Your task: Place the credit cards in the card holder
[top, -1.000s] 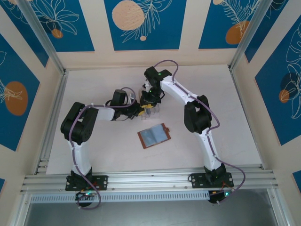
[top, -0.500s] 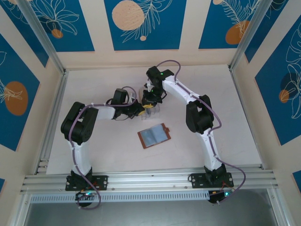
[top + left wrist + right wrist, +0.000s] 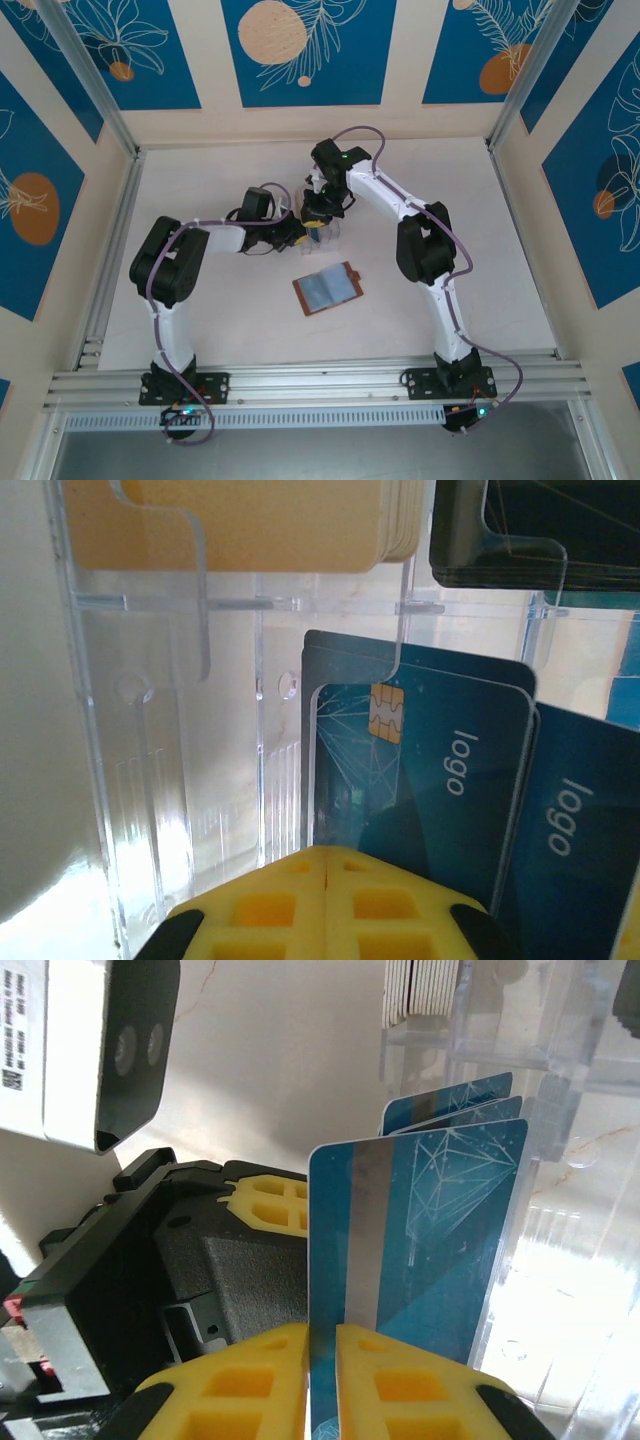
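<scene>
My right gripper (image 3: pixel 322 1360) is part open at the lower edge of a blue credit card (image 3: pixel 420 1250) with a silver stripe, standing upright at the clear slotted rack (image 3: pixel 565 1290). Two more blue cards (image 3: pixel 455 1100) stand just behind it. My left gripper (image 3: pixel 328 870) is shut with nothing between its yellow fingers, its tips close against the rack's front wall (image 3: pixel 160 780). Through that wall I see blue cards (image 3: pixel 430 780), cream cards (image 3: pixel 260 520) and black cards (image 3: pixel 520 530). The brown card holder (image 3: pixel 328 288) lies open on the table, apart from both grippers (image 3: pixel 316 218).
The rack (image 3: pixel 324 232) stands mid-table with both arms crowded around it. The left gripper's black body (image 3: pixel 230 1260) sits just left of the striped card. Whitish cards (image 3: pixel 430 990) fill an upper slot. Bare table lies around the card holder.
The right gripper's jaws have narrowed around the blue card. The right arm shifted slightly at the rack. The left arm and the card holder have not moved.
</scene>
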Robot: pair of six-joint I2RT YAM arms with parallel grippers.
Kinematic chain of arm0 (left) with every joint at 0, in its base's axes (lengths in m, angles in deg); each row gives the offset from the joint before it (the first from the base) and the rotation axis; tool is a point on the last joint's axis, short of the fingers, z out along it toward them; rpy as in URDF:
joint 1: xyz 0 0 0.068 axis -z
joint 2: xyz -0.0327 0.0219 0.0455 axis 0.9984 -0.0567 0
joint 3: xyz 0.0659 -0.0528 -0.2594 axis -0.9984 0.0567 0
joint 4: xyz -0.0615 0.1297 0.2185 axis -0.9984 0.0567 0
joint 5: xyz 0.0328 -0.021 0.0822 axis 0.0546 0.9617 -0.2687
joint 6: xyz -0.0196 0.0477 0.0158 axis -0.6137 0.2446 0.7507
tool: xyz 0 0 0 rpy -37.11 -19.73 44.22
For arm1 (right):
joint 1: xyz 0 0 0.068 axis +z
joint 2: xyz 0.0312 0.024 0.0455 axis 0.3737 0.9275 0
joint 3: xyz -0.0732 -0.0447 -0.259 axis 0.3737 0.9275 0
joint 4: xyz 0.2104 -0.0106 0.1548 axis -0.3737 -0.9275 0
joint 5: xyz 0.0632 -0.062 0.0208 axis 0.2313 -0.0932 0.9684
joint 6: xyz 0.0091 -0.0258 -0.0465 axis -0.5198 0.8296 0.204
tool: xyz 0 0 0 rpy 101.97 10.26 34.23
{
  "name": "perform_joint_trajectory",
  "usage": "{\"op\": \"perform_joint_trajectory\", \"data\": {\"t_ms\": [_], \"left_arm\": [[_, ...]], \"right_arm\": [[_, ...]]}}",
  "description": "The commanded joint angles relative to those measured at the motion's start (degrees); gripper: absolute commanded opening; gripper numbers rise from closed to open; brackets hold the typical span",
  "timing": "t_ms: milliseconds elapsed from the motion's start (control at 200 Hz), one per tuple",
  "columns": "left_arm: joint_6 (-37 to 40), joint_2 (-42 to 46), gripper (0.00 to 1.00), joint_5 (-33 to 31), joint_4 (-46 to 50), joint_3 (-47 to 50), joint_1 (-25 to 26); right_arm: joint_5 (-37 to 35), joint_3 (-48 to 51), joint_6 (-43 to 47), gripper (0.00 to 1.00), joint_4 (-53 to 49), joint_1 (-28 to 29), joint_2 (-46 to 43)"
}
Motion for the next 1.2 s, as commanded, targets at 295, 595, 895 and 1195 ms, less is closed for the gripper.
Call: {"op": "perform_joint_trajectory", "data": {"t_ms": [295,595,895,1195], "left_arm": [[2.3,-0.6,0.05,-1.0,2.4,-2.4,1.8],[2.4,-0.6,0.05,-1.0,2.4,-2.5,1.8],[2.9,-0.4,0.05,-1.1,3.3,-2.6,1.8],[4.4,0.1,0.05,-1.6,5.5,-3.3,1.7]], "right_arm": [[-2.0,0.5,0.7,0.21,-1.8,1.0,-1.4],[-2.4,0.2,1.0,0.15,-2.0,1.0,-0.9],[-3.0,0.3,1.3,0.04,-2.4,0.7,-1.4],[-6.2,1.0,1.8,0.0,-3.6,-0.1,-4.2]]}}
